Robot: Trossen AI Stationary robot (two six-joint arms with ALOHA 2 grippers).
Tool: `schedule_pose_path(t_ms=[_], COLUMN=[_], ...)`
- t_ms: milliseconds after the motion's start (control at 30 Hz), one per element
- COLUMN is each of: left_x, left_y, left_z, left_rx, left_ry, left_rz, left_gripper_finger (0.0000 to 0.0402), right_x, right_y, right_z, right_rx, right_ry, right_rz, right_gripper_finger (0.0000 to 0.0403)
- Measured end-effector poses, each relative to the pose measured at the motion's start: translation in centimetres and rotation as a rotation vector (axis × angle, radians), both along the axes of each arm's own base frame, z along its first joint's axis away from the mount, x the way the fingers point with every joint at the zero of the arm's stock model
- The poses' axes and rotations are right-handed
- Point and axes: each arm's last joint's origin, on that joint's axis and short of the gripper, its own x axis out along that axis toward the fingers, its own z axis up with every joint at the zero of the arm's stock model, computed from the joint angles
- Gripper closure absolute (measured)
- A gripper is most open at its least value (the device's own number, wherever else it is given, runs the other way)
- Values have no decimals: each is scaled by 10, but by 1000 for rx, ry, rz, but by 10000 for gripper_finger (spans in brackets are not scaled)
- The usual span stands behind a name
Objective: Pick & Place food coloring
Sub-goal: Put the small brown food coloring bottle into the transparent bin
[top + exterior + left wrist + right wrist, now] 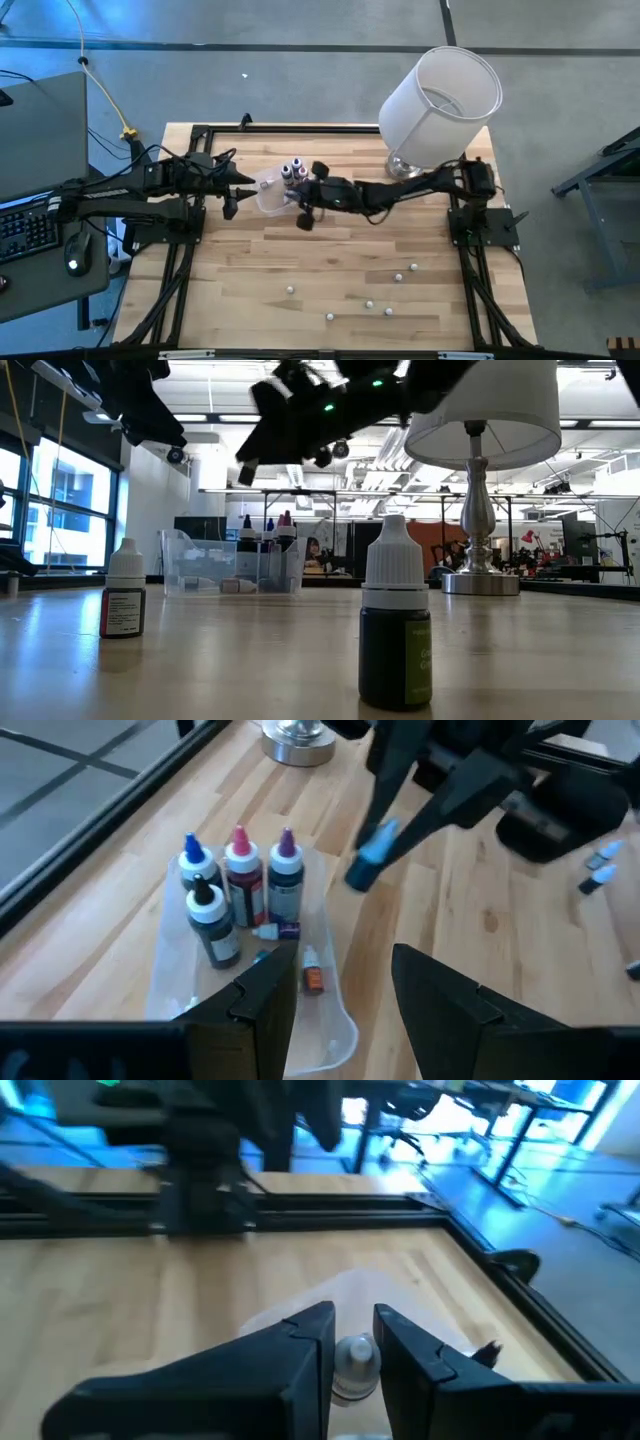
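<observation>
Right wrist view shows my right gripper (pixel 352 1342) pinching a small white-capped bottle (pixel 352 1360) of food coloring over the clear tub (pixel 268 192), where four larger bottles (pixel 238 885) stand crowded at one end. I judge a low release could knock them over, or an off-centre drop could bounce off the rim. My left gripper (pixel 340 990) hovers spread just beside the tub, narrowing my room; loose bottles (pixel 368 301) lie well apart on open table (pixel 250 270).
</observation>
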Motion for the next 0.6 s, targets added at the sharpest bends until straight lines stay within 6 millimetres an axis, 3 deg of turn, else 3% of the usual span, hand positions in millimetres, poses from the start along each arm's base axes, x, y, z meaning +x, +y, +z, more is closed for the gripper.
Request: schedule_pose_path(t_ms=[200, 300, 500, 600], left_x=[0, 0, 0, -1], left_y=[0, 0, 0, 0], left_z=[0, -1, -1, -1], left_rx=[8, 6, 6, 5], left_ry=[6, 9, 10, 11], left_rz=[16, 13, 13, 13], left_gripper_finger=[239, 239, 239, 239], right_x=[33, 40, 40, 40], right_y=[-28, -37, -54, -59], right_z=[-17, -29, -55, -57], right_rx=[25, 42, 79, 90], right_ry=[85, 127, 198, 205], right_rz=[-81, -124, -202, -212], right_gripper_finger=[354, 353, 347, 350])
